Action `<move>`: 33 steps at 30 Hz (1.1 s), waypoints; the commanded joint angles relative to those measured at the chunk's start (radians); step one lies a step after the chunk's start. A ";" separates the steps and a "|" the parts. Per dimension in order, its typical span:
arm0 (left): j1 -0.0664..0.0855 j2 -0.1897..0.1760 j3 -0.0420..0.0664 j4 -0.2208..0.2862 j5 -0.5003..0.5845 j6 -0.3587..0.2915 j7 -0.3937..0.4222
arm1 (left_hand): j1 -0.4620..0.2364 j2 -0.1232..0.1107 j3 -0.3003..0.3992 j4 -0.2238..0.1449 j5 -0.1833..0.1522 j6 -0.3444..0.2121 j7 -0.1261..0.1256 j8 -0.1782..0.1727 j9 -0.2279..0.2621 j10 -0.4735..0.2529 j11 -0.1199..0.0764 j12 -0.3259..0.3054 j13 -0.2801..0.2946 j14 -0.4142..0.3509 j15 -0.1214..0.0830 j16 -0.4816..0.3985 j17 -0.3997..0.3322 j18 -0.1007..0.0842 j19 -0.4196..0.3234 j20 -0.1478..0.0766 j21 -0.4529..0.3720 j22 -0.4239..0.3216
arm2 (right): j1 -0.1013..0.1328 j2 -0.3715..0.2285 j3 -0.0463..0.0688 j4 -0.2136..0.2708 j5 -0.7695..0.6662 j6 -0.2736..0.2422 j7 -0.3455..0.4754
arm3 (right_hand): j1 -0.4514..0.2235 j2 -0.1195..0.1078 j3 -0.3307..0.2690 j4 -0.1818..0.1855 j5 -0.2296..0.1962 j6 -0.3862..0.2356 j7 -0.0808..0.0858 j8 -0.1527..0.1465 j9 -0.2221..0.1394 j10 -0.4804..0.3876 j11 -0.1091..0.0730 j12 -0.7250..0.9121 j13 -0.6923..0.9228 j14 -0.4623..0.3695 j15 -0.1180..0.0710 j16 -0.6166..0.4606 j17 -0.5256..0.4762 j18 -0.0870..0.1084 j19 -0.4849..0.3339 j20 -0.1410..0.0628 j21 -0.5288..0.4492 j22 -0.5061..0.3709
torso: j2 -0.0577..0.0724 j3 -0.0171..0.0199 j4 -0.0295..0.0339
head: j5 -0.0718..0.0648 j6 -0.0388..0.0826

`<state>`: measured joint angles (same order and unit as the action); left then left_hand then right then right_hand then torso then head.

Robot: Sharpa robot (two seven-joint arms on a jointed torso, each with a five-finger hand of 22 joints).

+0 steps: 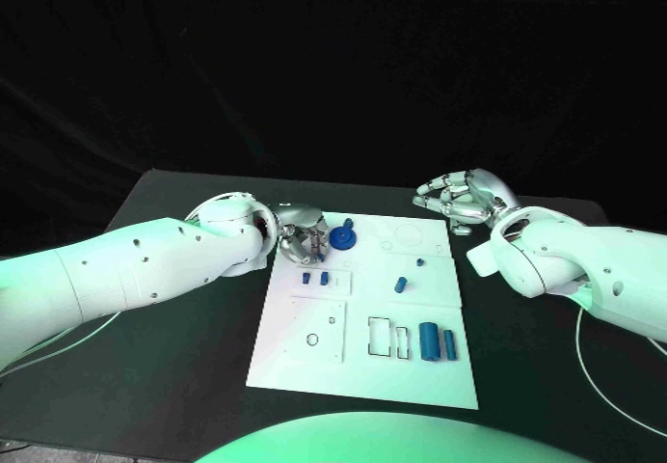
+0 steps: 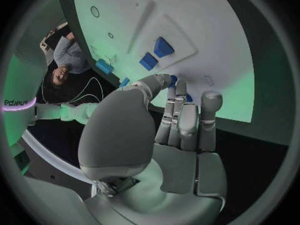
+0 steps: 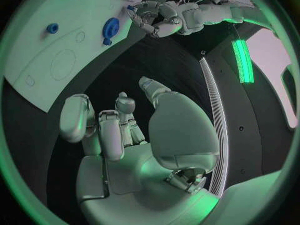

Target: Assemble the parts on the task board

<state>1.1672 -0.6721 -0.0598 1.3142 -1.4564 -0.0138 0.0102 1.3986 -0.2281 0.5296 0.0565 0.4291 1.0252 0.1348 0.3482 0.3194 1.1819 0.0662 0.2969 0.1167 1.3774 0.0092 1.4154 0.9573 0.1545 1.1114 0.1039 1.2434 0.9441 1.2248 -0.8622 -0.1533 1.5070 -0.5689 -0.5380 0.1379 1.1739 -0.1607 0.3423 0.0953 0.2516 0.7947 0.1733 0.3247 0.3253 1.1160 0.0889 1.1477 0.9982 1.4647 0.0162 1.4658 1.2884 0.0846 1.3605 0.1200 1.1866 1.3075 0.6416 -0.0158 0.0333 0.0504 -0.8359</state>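
Black table (image 1: 167,367), white task board (image 1: 299,362) lying at its middle

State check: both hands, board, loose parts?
left hand: over the task board's edge, fingers by the blue gear, grip unclear
right hand: off the board, fingers curled, holding nothing
task board: flat on the table
blue gear: on the board
two blue bars: lying side by side
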 commanded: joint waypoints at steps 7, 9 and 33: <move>-0.001 0.002 -0.003 -0.004 0.007 0.021 0.014 | -0.001 0.009 -0.010 -0.001 -0.007 -0.004 0.002 -0.004 -0.001 0.002 0.003 -0.015 0.002 0.001 -0.007 0.001 0.012 -0.013 -0.005 0.001 -0.008 -0.007 | -0.001 -0.001 0.000 0.002 -0.009 0.008 0.006 | 0.008 -0.002 0.001 0.006 0.005 -0.008 0.000 0.005 0.001 -0.002 -0.001 -0.001 0.000 0.028 -0.003 -0.005 0.000 0.006 -0.002 -0.002 -0.006 0.043 | 0.000 -0.0009 0.0006 | -0.003 0.001; -0.001 0.002 -0.003 -0.005 0.007 0.017 0.014 | -0.002 0.009 -0.010 -0.001 -0.006 -0.021 0.005 -0.020 -0.006 0.004 0.006 -0.022 0.004 0.000 -0.006 0.001 0.011 -0.013 -0.005 0.002 -0.010 -0.007 | -0.001 -0.002 0.000 0.002 -0.009 0.008 0.005 | 0.008 -0.002 0.001 0.006 0.005 -0.008 0.000 0.005 0.001 -0.002 -0.001 -0.001 0.000 0.028 -0.003 -0.005 0.000 0.006 -0.002 -0.002 -0.006 0.043 | 0.000 -0.0009 0.0008 | -0.003 0.001; -0.001 0.000 -0.003 -0.005 0.013 0.004 0.014 | -0.017 -0.006 -0.011 0.011 -0.006 -0.090 0.009 -0.090 -0.034 0.010 0.003 -0.056 0.015 -0.008 -0.007 0.000 -0.006 -0.011 -0.011 0.001 -0.019 -0.017 | 0.000 -0.002 0.000 0.002 -0.010 0.008 0.005 | 0.013 -0.003 0.000 0.013 0.004 -0.011 -0.001 0.014 0.001 -0.002 -0.002 -0.007 -0.012 0.028 -0.004 -0.005 -0.001 0.006 -0.002 -0.003 -0.008 0.044 | 0.000 -0.0016 0.0008 | -0.004 0.001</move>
<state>1.1660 -0.6725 -0.0636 1.3073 -1.4495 -0.0133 0.0174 1.3922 -0.2344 0.5201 0.0608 0.4296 0.9365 0.1411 0.2607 0.2862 1.1853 0.0698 0.2460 0.1305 1.3774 0.0019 1.4154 0.9527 0.1545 1.1077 0.1076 1.2284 0.9283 1.2248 -0.8648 -0.1534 1.5077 -0.5690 -0.5380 0.1376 1.1783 -0.1651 0.3423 0.1038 0.2516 0.7911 0.1697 0.3363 0.3250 1.1160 0.0889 1.1477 0.9871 1.4647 0.0161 1.4658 1.2884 0.0845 1.3605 0.1200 1.1818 1.3081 0.6418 -0.0173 0.0342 0.0463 -0.8361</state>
